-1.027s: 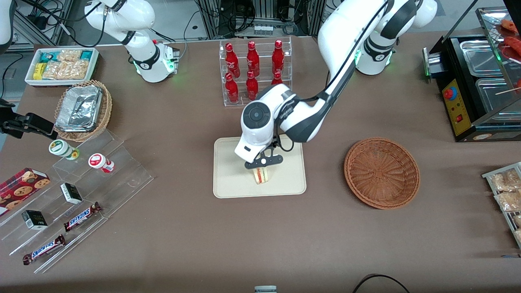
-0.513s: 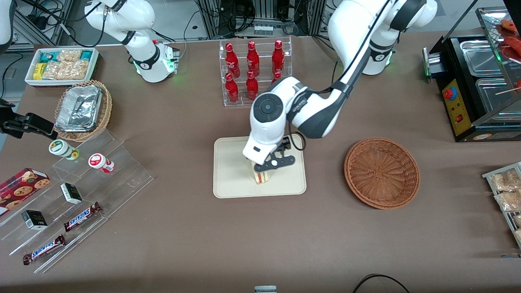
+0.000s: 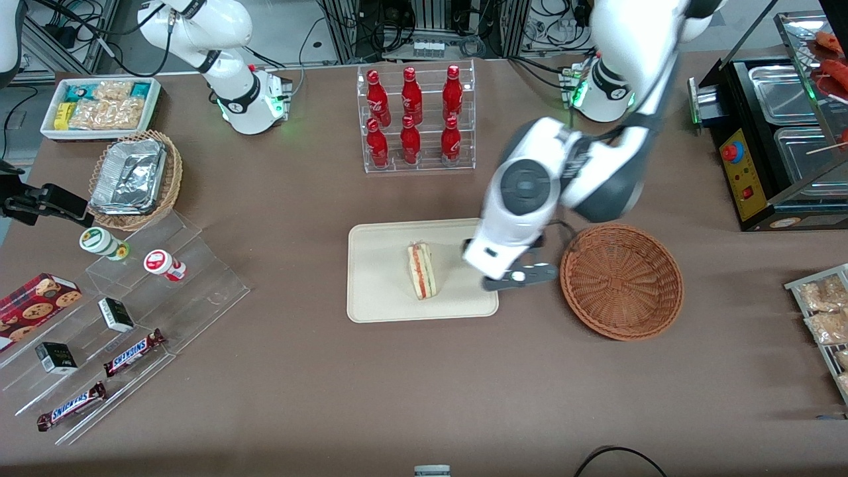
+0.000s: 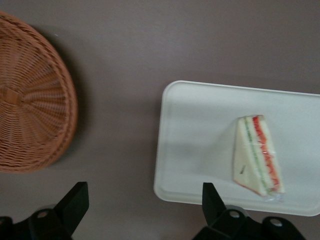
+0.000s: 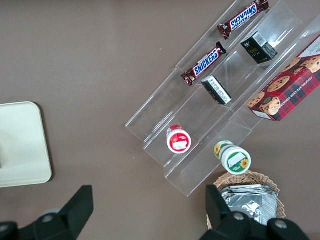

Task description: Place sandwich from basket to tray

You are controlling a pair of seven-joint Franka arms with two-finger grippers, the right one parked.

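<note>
The gripper (image 3: 519, 279) hung with jaws spread and empty between tray (image 3: 377, 298) and basket (image 3: 621, 281), the sandwich (image 3: 421, 269) lying near the middle of the tray.

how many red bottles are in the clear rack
6 red bottles in the clear rack: three on the upper tier, three on the lower, none seemingly hidden. The gripper hangs open between tray and basket.

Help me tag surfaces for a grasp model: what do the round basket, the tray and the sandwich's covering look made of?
Basket: reddish-brown woven wicker, matte; radiating strands show. Tray: smooth cream material, probably plastic, with rounded corners and a low rim. Sandwich: pale bread, seemingly in clear film that wrinkles at one end. The open gripper hangs above the gap between tray and basket.
</note>
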